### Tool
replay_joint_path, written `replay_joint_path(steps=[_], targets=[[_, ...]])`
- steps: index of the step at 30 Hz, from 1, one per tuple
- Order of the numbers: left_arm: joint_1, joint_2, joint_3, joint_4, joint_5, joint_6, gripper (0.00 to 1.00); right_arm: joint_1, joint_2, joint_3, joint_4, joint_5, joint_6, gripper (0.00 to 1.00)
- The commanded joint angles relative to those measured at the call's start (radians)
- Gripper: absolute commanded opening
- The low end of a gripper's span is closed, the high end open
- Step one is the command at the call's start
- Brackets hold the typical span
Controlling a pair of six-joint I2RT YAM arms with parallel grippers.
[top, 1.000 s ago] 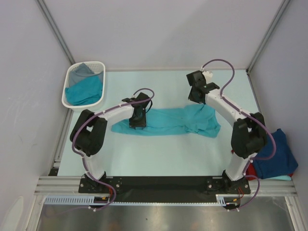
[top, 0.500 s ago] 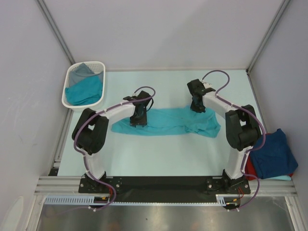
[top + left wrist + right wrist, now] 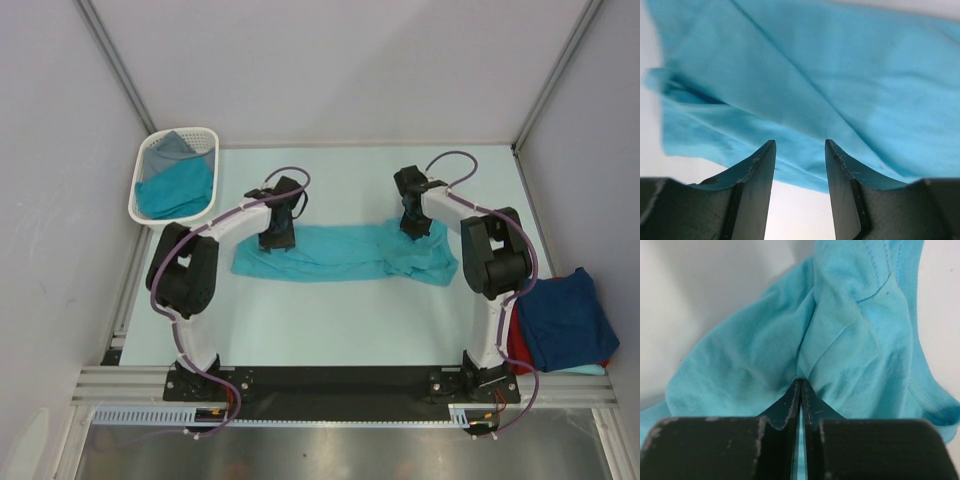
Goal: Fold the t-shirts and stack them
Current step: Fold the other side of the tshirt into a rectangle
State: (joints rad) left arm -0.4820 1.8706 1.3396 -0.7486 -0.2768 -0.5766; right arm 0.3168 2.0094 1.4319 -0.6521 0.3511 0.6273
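Teal t-shirt (image 3: pixel 340 252) is lying stretched out in a long, rumpled band across the middle of the table (image 3: pixel 330 330), running from left to right, with its right end bunched up thicker than its left. The left hand (image 3: pixel 275 238) is hovering low over the far edge of the band's left part; its fingers are standing apart with nothing caught between them, and from its own camera the cloth is spreading out just beyond the fingertips, with bare table showing in the gap nearer the wrist. The right hand (image 3: pixel 413 228) is sitting on the bunched right end, and its fingers are pressing together on a raised fold of the teal cloth, which is puckering upward right at the tips, a stitched hem curving away on the right side. Both arms are reaching in from the near edge and bending toward each other over the shirt. At the far left corner a white slotted basket (image 3: pixel 137 205) is holding a second teal shirt (image 3: pixel 178 190) with a grey t-shirt (image 3: pixel 170 148) tucked behind it. At the near right, partly off the table's edge, a navy t-shirt (image 3: pixel 565 320) is resting folded on top of a red t-shirt (image 3: pixel 518 350), of which only a sliver is peeking out on the left.
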Motion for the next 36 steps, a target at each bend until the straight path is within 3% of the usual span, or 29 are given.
replay_joint_path(steps=[1,7,18,30,31,32,36], targets=[[0.08,-0.09,0.036,-0.031,-0.065,-0.011,0.51,0.022,-0.086,-0.013,0.048,-0.026,0.0,0.08],[0.177,-0.068,0.082,-0.051,-0.07,-0.014,0.51,0.045,-0.11,-0.004,0.042,-0.023,-0.014,0.08],[0.21,0.088,0.202,-0.077,-0.038,0.017,0.49,0.093,-0.14,-0.008,0.049,-0.046,-0.026,0.08],[0.235,0.139,0.175,-0.069,-0.042,0.023,0.47,0.094,-0.152,-0.013,0.039,-0.044,-0.028,0.08],[0.235,0.122,0.167,-0.055,-0.041,0.021,0.47,0.096,-0.159,-0.013,0.034,-0.022,-0.028,0.1],[0.234,0.098,0.155,-0.045,-0.026,0.021,0.48,0.096,-0.185,-0.021,0.034,-0.011,-0.028,0.22],[0.223,-0.011,0.084,-0.017,0.002,0.021,0.52,0.09,-0.242,-0.056,0.031,0.022,-0.028,0.49]])
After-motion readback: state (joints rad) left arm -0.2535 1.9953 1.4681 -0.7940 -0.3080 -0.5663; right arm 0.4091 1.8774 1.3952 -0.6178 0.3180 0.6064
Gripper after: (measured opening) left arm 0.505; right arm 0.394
